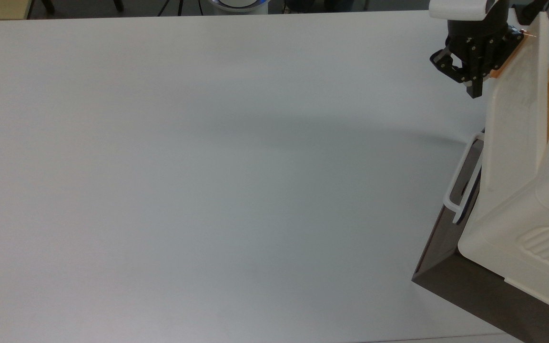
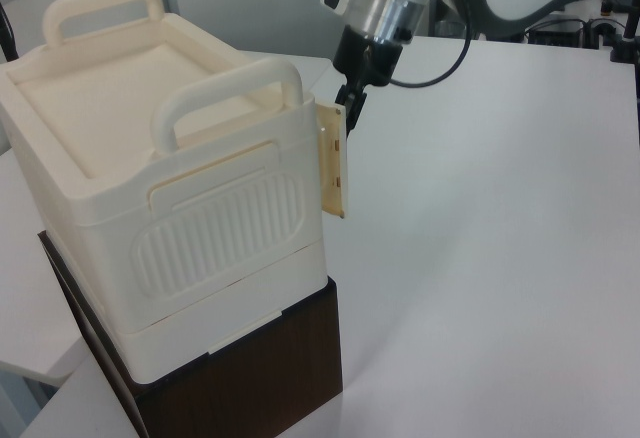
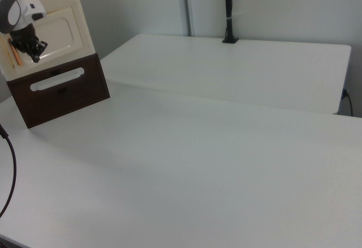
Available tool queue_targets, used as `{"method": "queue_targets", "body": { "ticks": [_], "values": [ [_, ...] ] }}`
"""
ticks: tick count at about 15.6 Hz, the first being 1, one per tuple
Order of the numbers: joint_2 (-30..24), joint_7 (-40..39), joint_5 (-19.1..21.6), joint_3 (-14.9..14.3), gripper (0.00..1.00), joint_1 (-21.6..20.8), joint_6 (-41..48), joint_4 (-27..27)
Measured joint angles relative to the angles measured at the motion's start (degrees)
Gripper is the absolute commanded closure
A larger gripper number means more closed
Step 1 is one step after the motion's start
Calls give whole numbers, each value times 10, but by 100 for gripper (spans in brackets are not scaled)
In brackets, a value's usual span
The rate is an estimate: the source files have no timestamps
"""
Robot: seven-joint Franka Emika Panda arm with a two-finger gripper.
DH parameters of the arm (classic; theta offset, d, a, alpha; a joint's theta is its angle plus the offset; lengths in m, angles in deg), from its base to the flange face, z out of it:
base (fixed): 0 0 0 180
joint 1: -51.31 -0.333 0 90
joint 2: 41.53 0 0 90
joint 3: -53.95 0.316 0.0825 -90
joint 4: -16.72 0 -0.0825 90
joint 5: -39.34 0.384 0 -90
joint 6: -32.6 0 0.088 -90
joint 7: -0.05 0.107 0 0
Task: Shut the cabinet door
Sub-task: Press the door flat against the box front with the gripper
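Now the gripper (image 1: 473, 78) touches the cabinet door (image 1: 513, 124) near its handle end.

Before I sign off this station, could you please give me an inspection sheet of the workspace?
Surface: white table, bare.
Job's things: cabinet door ajar, nearly shut against the cream cabinet; copper handle at its free end.
Clutter: nothing seen.
Gripper: gripper at the door's free end, by the handle.
Cables: black cable along the arm.
Surroundings: dark brown base with white loop handle under the cabinet; black post on the far table.
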Motion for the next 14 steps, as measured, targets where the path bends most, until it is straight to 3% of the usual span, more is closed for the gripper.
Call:
{"method": "queue_targets", "body": {
  "ticks": [14],
  "values": [
    [36, 12, 0, 0, 98, -18, -91, 0]
  ]
}}
